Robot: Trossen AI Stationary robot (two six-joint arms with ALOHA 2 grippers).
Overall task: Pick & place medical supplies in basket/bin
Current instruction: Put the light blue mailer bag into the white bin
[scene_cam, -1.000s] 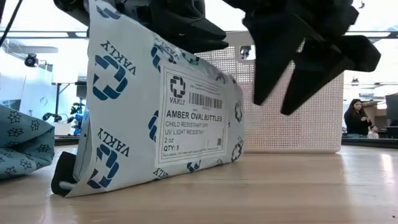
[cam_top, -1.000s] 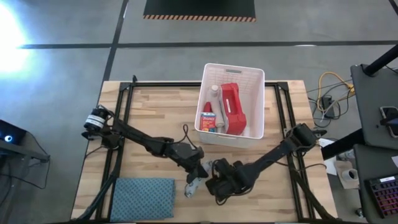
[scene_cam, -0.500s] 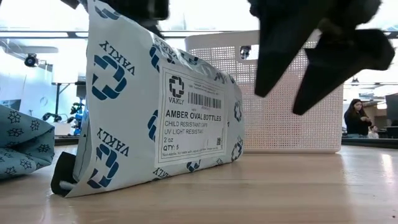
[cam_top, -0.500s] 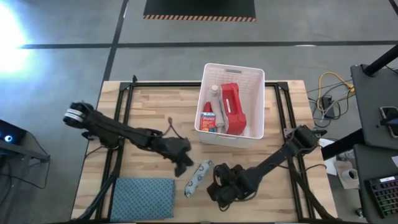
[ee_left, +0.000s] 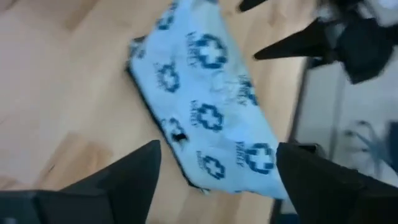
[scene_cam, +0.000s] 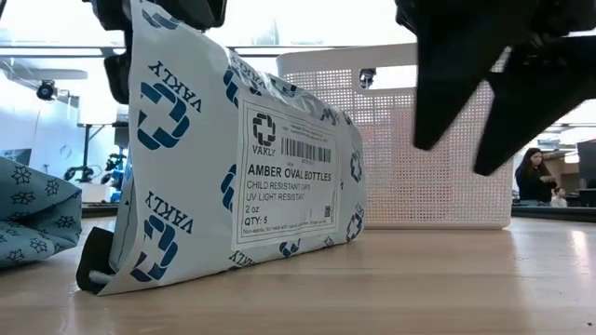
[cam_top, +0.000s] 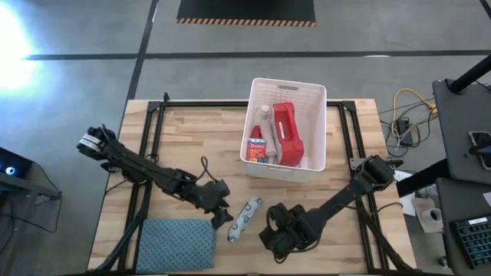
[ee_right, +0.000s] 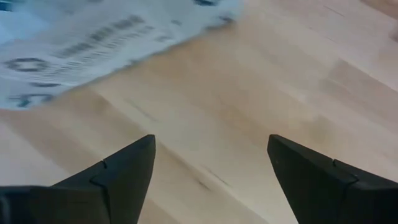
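So the white slotted bin [cam_top: 285,126] sits at about 1 o'clock on the table [cam_top: 184,134], with a red pouch [cam_top: 288,132] and small bottles already inside. The white packet [cam_top: 242,219] with blue crosses, labelled amber oval bottles, lies free on the wood around 6 o'clock. The left gripper [cam_top: 221,215] hangs just at its 9 o'clock, fingers spread wide, holding nothing. The right gripper [cam_top: 273,234] sits at its 4 o'clock, also wide open and empty, not touching the packet.
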